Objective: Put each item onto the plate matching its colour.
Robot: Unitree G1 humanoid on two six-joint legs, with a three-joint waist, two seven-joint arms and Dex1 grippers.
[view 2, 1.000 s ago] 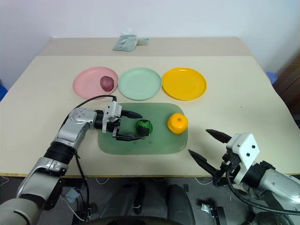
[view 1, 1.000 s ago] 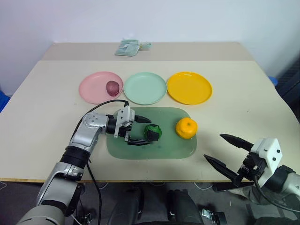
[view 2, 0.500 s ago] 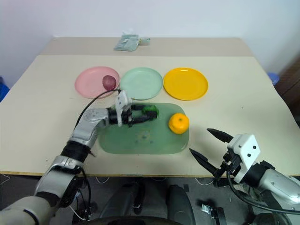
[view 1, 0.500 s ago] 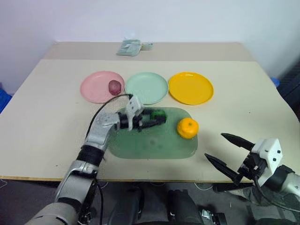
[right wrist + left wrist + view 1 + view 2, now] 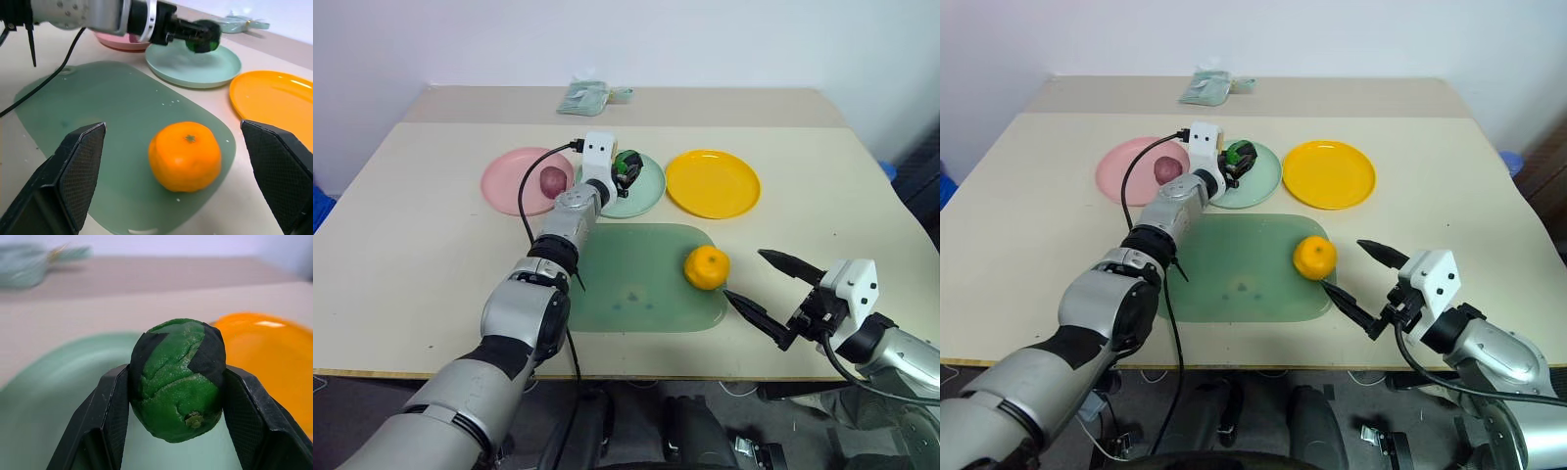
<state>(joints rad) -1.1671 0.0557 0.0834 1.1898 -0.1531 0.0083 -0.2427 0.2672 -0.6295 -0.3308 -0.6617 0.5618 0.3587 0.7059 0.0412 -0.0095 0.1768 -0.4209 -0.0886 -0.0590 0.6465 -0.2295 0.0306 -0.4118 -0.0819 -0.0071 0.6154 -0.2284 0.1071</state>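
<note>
Above the pale mint green plate (image 5: pixel 628 186), the dark green ball with black patches (image 5: pixel 177 378) is pinched between the two black fingers (image 5: pixel 111 416) of the left gripper (image 5: pixel 625 166), which presses on it from both sides and holds it clear of the plate's surface. Beside that plate, on the robot's left, the pink plate (image 5: pixel 512 186) carries the maroon-red fruit (image 5: pixel 553 180), lying toward its inner edge. On the other side sits the yellow-orange plate (image 5: pixel 712 182), bare. Nearer the robot, the translucent green board (image 5: pixel 631 284) lies on the beige table (image 5: pixel 411 235), and the orange tangerine (image 5: pixel 706 267) rests at the board's right end. Just past that end, the right gripper (image 5: pixel 766 286) hovers low with its fingers (image 5: pixel 78 169) spread wide, the tangerine between them in the wrist view but untouched. At the far edge of the table lies a small pale green packet (image 5: pixel 586 97).
</note>
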